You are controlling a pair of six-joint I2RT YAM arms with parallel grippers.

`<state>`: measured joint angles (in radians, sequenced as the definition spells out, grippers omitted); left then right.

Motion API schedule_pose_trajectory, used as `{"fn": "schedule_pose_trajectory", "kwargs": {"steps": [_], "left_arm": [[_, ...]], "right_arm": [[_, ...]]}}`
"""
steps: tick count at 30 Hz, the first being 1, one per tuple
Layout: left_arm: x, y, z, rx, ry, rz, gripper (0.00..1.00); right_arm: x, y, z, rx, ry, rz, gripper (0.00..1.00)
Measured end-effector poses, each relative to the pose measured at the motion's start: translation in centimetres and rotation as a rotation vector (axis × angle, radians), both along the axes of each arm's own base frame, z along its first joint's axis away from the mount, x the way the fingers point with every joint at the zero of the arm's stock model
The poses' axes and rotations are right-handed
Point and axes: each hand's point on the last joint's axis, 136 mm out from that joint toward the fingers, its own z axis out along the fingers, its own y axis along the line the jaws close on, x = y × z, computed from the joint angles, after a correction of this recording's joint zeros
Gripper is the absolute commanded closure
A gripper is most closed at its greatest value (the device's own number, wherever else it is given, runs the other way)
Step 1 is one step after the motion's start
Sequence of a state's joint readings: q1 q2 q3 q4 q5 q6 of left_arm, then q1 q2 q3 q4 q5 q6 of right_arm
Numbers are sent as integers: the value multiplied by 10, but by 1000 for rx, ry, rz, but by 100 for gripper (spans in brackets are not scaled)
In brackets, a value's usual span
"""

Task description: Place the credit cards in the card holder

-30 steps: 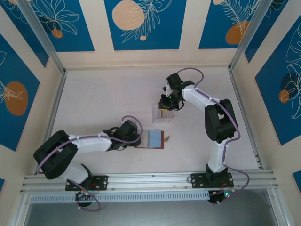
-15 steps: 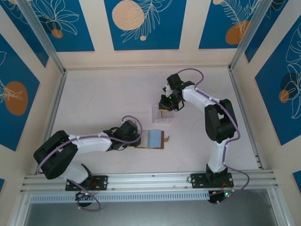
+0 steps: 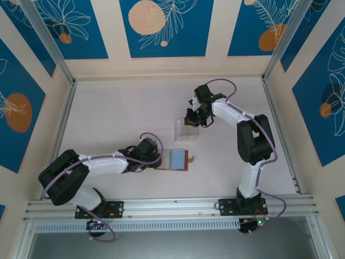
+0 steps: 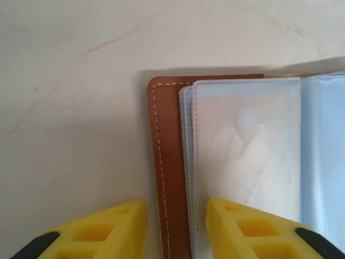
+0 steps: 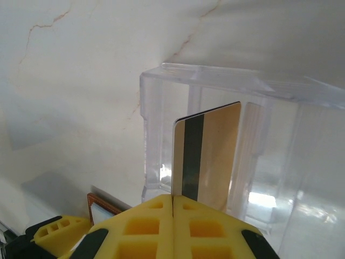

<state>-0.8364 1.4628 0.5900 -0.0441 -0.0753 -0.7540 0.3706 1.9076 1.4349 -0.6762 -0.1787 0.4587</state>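
The card holder (image 3: 175,159) lies open on the table, brown cover down, pale bluish sleeves up. My left gripper (image 3: 156,162) rests at its left edge. In the left wrist view the left gripper (image 4: 176,209) stands open, and its yellow fingers straddle the brown stitched edge (image 4: 166,162) with gaps on both sides. My right gripper (image 3: 189,120) is over the clear stand. In the right wrist view it (image 5: 173,198) is shut on a tan credit card (image 5: 214,156) with a black stripe. That card stands upright in a slot of the stand.
The clear plastic slotted stand (image 3: 184,133) sits mid-table behind the card holder, and its walls (image 5: 153,135) enclose the held card. A corner of the card holder (image 5: 100,204) shows below it. Aluminium rails and patterned walls border the table on three sides.
The right gripper's jaws have closed fully on the tan card and its wrist has shifted slightly. The left arm and the card holder have not moved.
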Motion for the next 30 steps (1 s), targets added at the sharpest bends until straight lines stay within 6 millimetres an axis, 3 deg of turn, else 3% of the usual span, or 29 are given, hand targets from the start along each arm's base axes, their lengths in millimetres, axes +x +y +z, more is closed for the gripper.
{"fn": "schedule_pose_trajectory", "kwargs": {"steps": [12, 17, 23, 30], "left_arm": [[-1, 1, 2, 1, 1, -1, 64], [-9, 11, 8, 26, 15, -2, 62], [-7, 13, 40, 22, -16, -21, 58], [15, -13, 92, -31, -86, -85, 57]], "right_arm": [[-5, -17, 9, -29, -15, -25, 100], [-10, -25, 9, -29, -13, -40, 100], [-14, -35, 0, -38, 15, -65, 100], [-16, -40, -7, -40, 32, -82, 100]]}}
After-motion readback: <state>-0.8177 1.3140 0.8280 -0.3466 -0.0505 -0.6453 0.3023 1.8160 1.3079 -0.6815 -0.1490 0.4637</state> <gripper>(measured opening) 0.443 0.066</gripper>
